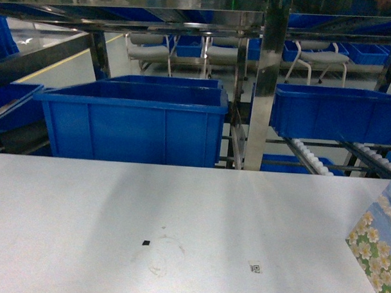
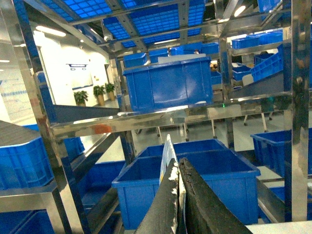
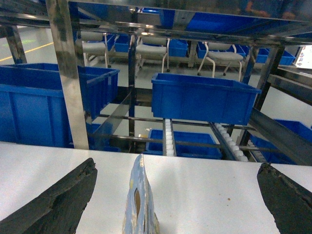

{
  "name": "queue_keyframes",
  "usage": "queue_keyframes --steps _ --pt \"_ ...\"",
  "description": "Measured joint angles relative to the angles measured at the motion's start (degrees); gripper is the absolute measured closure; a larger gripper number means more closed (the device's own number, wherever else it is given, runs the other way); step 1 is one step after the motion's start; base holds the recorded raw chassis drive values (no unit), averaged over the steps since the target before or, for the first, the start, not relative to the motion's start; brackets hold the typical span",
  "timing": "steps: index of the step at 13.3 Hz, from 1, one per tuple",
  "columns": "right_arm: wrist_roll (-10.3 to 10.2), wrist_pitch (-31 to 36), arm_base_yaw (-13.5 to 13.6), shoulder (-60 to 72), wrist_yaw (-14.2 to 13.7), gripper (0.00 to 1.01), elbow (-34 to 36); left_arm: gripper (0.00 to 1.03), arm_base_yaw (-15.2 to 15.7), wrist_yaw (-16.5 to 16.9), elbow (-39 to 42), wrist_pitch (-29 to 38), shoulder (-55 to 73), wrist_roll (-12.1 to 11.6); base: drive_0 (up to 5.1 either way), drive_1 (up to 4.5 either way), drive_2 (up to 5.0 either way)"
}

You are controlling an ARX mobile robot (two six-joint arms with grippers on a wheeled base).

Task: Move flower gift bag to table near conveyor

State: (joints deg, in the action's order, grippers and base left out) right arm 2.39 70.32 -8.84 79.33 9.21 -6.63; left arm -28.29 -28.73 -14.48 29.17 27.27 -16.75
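Observation:
The flower gift bag (image 1: 375, 249), pale blue with white and yellow flowers, stands on the white table (image 1: 116, 201) at the far right edge of the head view. In the right wrist view the bag (image 3: 139, 204) shows edge-on, upright on the table (image 3: 209, 190). It sits between the wide-open fingers of my right gripper (image 3: 176, 165), nearer the left one and touching neither. My left gripper (image 2: 178, 163) is shut on a thin pale sheet (image 2: 167, 153) with blue print, raised in front of the racking. Neither gripper shows in the head view. The conveyor (image 1: 311, 157) runs behind the table.
A large blue bin (image 1: 132, 122) stands behind the table's far edge at the left, another blue bin (image 1: 335, 113) on the rollers at the right. A steel post (image 1: 268, 91) rises between them. White roller rails (image 3: 168, 139) slope towards the table. Chairs (image 1: 150, 52) stand far back.

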Motion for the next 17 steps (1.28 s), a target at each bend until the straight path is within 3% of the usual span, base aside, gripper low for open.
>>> queue_keyframes --steps 2,8,10,12,15,17 --pt "0.0 -5.6 -2.0 -9.4 -0.6 0.03 1.6 1.01 0.0 0.0 0.0 0.0 0.0 0.0 0.0 0.0 0.0" --pt "-1.1 -39.6 -4.4 -50.2 2.2 0.03 5.9 1.01 0.0 0.0 0.0 0.0 0.0 0.0 0.0 0.0 0.0" --pt "-1.4 -46.3 -7.1 -57.3 4.3 0.03 5.9 1.01 0.0 0.0 0.0 0.0 0.0 0.0 0.0 0.0 0.0" --pt "-1.7 -51.6 -10.7 -62.1 8.1 0.03 5.9 1.01 0.0 0.0 0.0 0.0 0.0 0.0 0.0 0.0 0.0" --pt "-2.4 -60.8 -18.7 -71.3 17.1 0.03 5.9 1.01 0.0 0.0 0.0 0.0 0.0 0.0 0.0 0.0 0.0" --pt "-2.6 -58.2 -22.2 -68.8 22.3 0.03 6.0 1.01 0.0 0.0 0.0 0.0 0.0 0.0 0.0 0.0 0.0"
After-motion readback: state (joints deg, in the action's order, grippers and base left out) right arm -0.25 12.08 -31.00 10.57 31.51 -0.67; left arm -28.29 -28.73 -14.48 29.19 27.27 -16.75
